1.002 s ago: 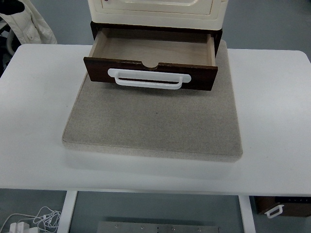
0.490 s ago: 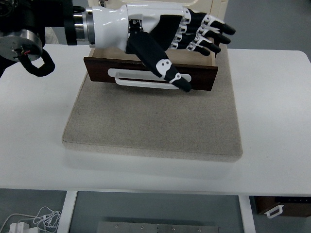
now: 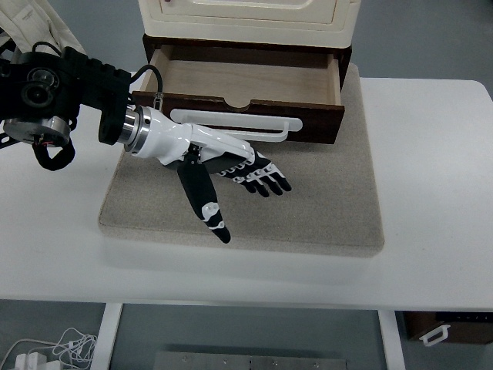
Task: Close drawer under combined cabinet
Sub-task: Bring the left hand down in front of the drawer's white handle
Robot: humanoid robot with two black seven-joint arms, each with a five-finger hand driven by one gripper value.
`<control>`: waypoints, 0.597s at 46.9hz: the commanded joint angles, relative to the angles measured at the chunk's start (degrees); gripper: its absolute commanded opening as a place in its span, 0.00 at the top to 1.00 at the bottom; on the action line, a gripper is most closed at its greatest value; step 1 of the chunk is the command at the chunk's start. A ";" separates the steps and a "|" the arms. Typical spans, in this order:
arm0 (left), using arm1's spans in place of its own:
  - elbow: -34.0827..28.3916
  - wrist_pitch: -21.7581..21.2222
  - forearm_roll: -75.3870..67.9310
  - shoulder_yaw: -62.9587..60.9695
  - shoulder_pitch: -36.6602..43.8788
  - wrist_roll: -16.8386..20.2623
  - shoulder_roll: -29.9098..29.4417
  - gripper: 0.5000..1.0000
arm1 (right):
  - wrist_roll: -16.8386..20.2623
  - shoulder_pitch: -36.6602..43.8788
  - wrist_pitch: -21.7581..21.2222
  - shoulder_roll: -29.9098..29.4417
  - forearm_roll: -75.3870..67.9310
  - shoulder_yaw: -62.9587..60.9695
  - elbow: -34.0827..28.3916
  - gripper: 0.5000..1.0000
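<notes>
A: Drawer point(image 3: 243, 85) status? Nearest to us, the white counter point(image 3: 54, 247) carries a beige mat point(image 3: 308, 208). Our left hand point(image 3: 231, 181) hangs over the mat, fingers point(image 3: 266, 181) spread, thumb out, gripping nothing.

B: Behind it, the drawer is pulled well out from under the cream cabinet point(image 3: 246, 19), inside bare, white handle point(image 3: 235, 119) facing us. We judge the hand just short of the front panel; contact unclear.

A: So nothing is done yet. The whole push is left.

B: Agreed. Cabinet top is cropped, right arm is out of shot, and we can't tell hand height above the mat.
</notes>
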State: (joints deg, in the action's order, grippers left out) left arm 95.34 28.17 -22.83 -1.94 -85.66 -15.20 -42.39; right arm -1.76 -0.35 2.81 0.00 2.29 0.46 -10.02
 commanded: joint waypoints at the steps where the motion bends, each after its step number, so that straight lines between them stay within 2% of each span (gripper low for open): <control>1: -0.24 0.13 -0.19 -1.31 0.06 -2.02 0.03 0.00 | 0.00 0.00 0.00 0.00 0.00 -0.02 0.00 0.10; 8: -1.21 -0.23 -0.37 -1.40 -0.03 -6.50 0.29 0.00 | 0.00 0.00 0.00 0.00 0.00 -0.02 0.00 0.10; 16: -3.67 -0.31 -0.37 -0.88 -0.29 -9.76 1.26 0.00 | 0.00 0.00 0.00 0.00 0.00 -0.02 0.00 0.10; 28: -7.01 -1.19 -0.46 -0.88 -2.23 -12.49 3.72 0.00 | 0.00 0.00 0.00 0.00 0.00 -0.02 0.00 0.10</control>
State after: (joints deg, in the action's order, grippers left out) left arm 89.20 27.32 -23.23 -2.75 -87.37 -27.23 -38.91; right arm -1.76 -0.35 2.81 0.00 2.29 0.44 -10.02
